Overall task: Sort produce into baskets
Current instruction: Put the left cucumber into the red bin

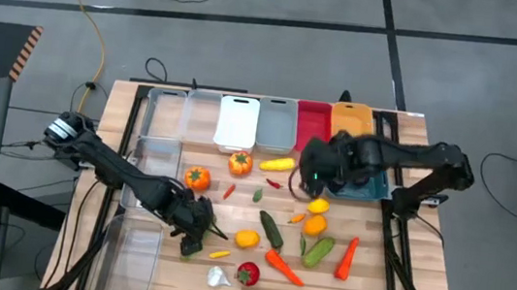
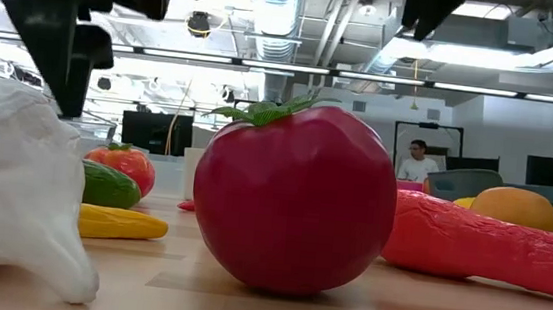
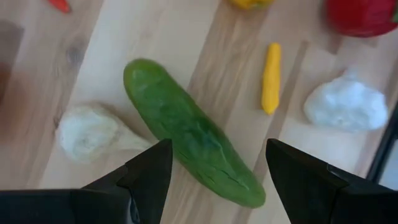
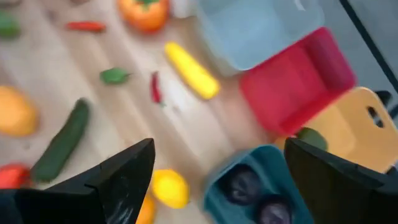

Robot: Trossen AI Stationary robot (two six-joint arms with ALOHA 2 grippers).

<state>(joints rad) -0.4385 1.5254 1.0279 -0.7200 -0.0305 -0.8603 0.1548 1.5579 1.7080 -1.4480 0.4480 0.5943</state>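
Nearest you in the low view, a red tomato (image 2: 292, 205) sits on the pale wooden table (image 2: 344, 306), with white garlic (image 2: 13, 187) on one side and an orange carrot (image 2: 489, 249) on the other. Behind them you look into a workshop with ceiling ducts, dark screens and a seated person (image 2: 417, 161).

From above, you see the table standing on grey floor with cables across it. The baskets line its far edge: clear (image 1: 166, 113), white (image 1: 237, 123), grey (image 1: 275, 125), red (image 1: 313, 124) and orange-yellow (image 1: 352, 117), with the teal basket (image 1: 371, 184) under the right arm. Produce is scattered across the middle.

In your left wrist view, the left gripper (image 3: 214, 177) hangs partly open above a green cucumber (image 3: 189, 134), holding nothing; another garlic (image 3: 93, 132) lies just beside the cucumber, and a small yellow chili (image 3: 270, 78) lies nearby.

In your right wrist view, the right gripper (image 4: 217, 180) is spread wide and empty above the teal basket (image 4: 292, 171), which holds two purple rounds (image 4: 252, 196).
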